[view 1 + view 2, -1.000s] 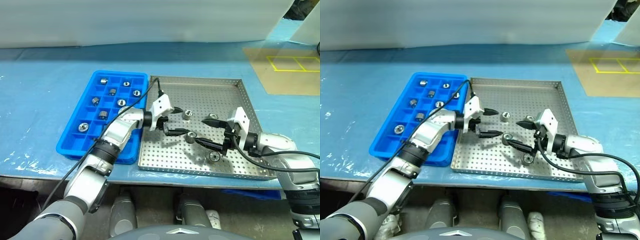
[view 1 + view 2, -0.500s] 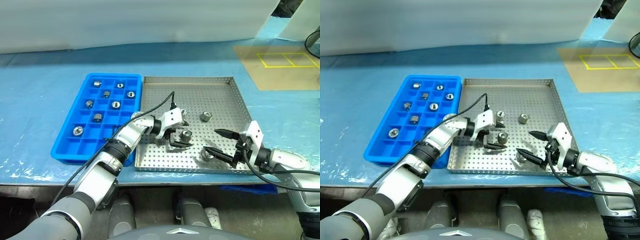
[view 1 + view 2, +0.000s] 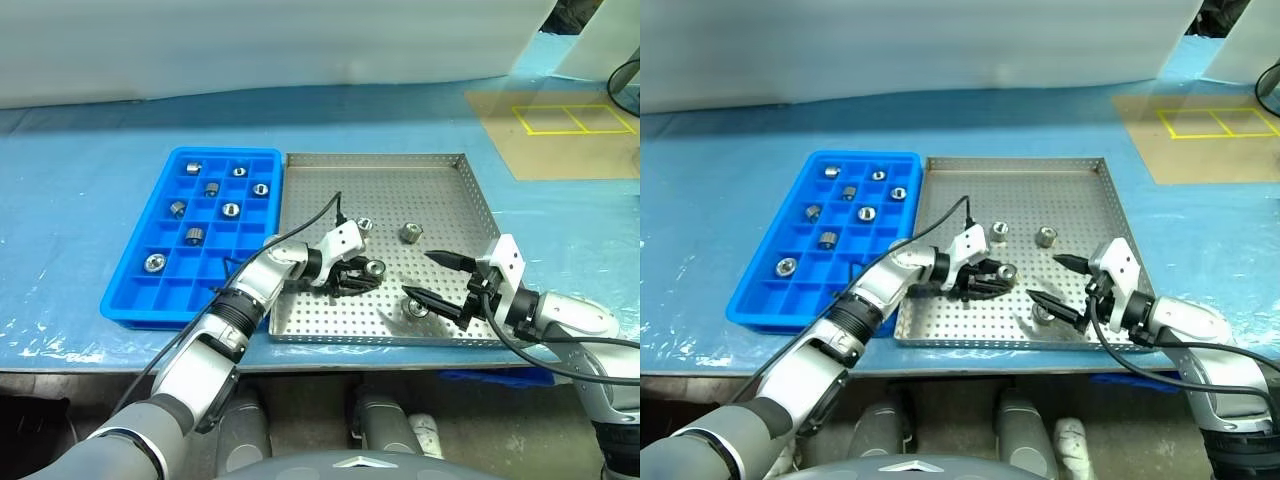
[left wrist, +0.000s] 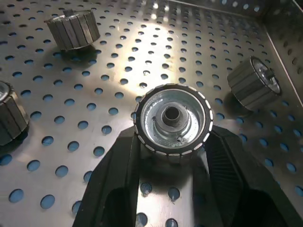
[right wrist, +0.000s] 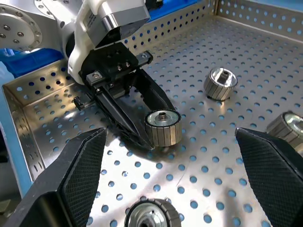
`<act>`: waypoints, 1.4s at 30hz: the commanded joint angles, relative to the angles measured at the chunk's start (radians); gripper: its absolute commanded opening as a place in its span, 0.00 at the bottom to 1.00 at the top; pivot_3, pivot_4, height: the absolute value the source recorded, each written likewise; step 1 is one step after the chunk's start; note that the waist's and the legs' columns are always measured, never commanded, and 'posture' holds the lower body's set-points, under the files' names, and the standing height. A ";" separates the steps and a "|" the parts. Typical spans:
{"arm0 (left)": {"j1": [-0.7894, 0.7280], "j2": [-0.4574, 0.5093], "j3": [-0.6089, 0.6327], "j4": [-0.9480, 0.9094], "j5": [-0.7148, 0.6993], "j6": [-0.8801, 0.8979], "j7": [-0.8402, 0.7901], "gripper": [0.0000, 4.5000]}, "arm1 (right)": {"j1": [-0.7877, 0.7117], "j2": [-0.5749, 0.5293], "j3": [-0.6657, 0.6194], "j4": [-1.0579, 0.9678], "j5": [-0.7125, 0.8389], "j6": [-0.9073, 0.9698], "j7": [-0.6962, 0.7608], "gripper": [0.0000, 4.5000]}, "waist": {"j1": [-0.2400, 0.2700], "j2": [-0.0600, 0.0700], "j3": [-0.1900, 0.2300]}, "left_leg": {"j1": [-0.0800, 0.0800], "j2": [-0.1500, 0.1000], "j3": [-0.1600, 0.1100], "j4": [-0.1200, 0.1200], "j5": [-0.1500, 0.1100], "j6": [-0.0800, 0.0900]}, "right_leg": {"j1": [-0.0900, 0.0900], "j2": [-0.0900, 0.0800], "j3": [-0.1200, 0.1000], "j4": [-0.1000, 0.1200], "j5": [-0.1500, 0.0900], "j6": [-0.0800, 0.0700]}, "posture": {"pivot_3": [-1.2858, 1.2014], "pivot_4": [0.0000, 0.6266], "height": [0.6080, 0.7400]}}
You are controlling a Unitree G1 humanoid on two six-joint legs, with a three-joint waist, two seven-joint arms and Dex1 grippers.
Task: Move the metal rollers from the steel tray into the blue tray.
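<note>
Left gripper [image 3: 366, 275] clamping a roller [image 3: 374, 268], right gripper [image 3: 432, 277] agape near three loose rollers [image 3: 409, 233]

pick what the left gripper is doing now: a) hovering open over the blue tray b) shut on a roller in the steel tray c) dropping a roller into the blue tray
b, the left gripper has its fingers on both sides of a roller resting on the steel tray.
</note>
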 commanded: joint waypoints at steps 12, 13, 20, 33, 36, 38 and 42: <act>0.345 -0.033 0.291 -0.776 0.038 0.216 0.675 0.37 | -0.422 0.082 0.268 0.314 -0.053 -0.048 0.206 1.00 | 0.044 0.000 0.000 | -0.003 0.002 -0.002 0.000 0.000 0.000 | -0.002 0.000 -0.005 0.000 0.000 0.000 | 0.52 0.24 1.00; 0.372 -0.037 0.310 -0.821 0.040 0.235 0.711 0.37 | -0.440 0.093 0.277 0.330 -0.057 -0.054 0.214 1.00 | 0.052 0.000 0.000 | -0.004 0.001 -0.002 0.000 0.000 0.000 | -0.002 0.000 -0.005 0.000 0.000 0.000 | 0.52 0.24 1.00; 0.535 -0.009 0.379 -1.025 0.109 0.304 0.880 0.37 | -0.469 0.130 0.299 0.373 -0.077 -0.076 0.244 1.00 | 0.091 0.000 0.000 | -0.006 0.001 -0.001 -0.001 0.000 0.000 | -0.003 -0.002 -0.005 -0.001 0.000 0.000 | 0.54 0.24 1.00; 0.851 0.011 0.428 -1.273 0.110 0.417 0.942 0.37 | -0.478 0.179 0.333 0.421 -0.119 -0.118 0.280 1.00 | 0.111 -0.001 0.001 | -0.006 0.001 -0.001 -0.001 -0.002 -0.005 | -0.004 -0.001 -0.005 0.000 0.000 0.000 | 0.56 0.24 1.00; 0.921 -0.006 0.415 -1.303 0.113 0.426 0.961 0.37 | -0.475 0.185 0.332 0.424 -0.123 -0.123 0.281 1.00 | 0.113 -0.001 0.001 | -0.006 0.001 -0.001 -0.001 -0.002 -0.005 | -0.004 -0.002 -0.005 -0.001 0.000 0.000 | 0.56 0.24 1.00; 0.956 -0.029 0.415 -1.306 0.106 0.437 0.976 0.37 | -0.472 0.189 0.328 0.425 -0.122 -0.127 0.278 1.00 | 0.112 -0.001 0.001 | -0.006 0.001 -0.001 -0.001 -0.002 -0.005 | -0.004 -0.002 -0.005 -0.001 0.000 0.000 | 0.56 0.24 1.00; 0.958 -0.037 0.437 -1.288 0.074 0.465 0.968 0.37 | -0.466 0.195 0.327 0.429 -0.125 -0.141 0.275 1.00 | 0.112 -0.001 0.001 | -0.005 0.001 -0.002 -0.001 -0.001 -0.005 | -0.004 -0.001 -0.005 0.000 0.000 0.000 | 0.55 0.24 1.00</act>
